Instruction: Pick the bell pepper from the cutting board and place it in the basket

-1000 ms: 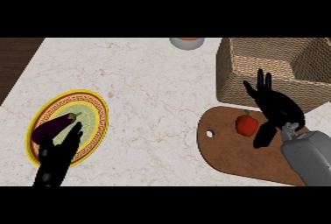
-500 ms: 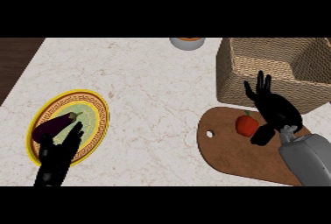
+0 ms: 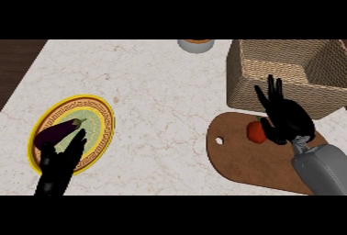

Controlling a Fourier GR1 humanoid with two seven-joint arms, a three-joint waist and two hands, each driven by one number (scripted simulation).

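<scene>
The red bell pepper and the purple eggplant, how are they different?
The red bell pepper is short and rounded; the dark purple eggplant is long and slim. The pepper sits on the brown wooden cutting board, the eggplant on the yellow-rimmed round plate. The black right hand is beside the pepper; the black left hand overlaps the eggplant. Both are vegetables with green stems.

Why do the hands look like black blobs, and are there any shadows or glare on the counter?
In the head view, the right hand and left hand are black and show little shading; light is even, without glare on the counter; the basket is darker inside; the bell pepper is partly hidden behind the right hand.
</scene>
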